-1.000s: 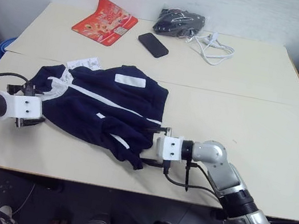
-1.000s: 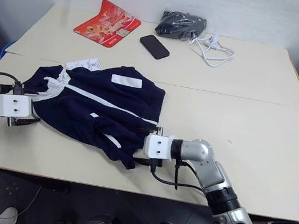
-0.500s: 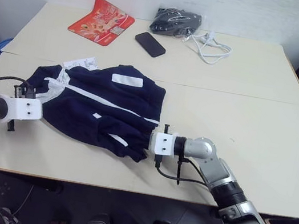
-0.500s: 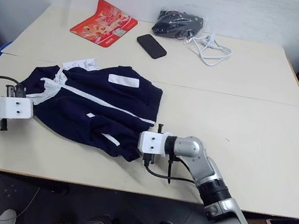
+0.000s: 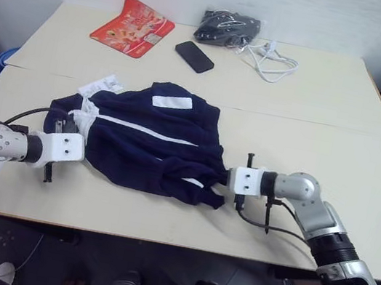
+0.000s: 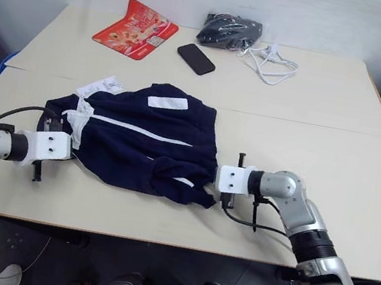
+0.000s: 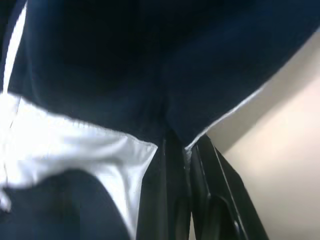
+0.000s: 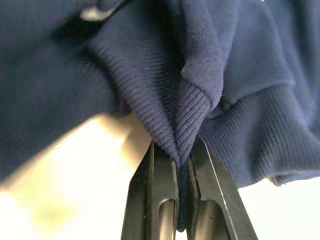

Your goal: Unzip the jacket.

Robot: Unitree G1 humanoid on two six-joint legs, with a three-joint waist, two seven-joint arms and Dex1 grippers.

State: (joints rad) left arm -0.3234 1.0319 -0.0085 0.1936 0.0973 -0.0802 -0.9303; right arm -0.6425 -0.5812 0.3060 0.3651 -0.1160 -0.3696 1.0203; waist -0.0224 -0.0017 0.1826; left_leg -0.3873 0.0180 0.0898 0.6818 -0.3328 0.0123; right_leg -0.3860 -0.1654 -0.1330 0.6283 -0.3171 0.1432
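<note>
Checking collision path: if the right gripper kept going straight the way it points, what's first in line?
The jacket itself: the right gripper is already shut on its ribbed hem, so more bunched navy fabric lies straight ahead.

red packet (image 5: pixel 133 27), phone (image 5: pixel 194 56) (white cable (image 5: pixel 270 60))

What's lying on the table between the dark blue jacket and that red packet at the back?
The jacket's white paper tag: in the left eye view, otherwise only bare table and its seam separate the jacket from the red packet.

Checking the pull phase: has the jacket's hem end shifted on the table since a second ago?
Yes. The jacket, pinched by the right gripper, has its hem end further toward the robot's right, now lying right of the phone.
</note>
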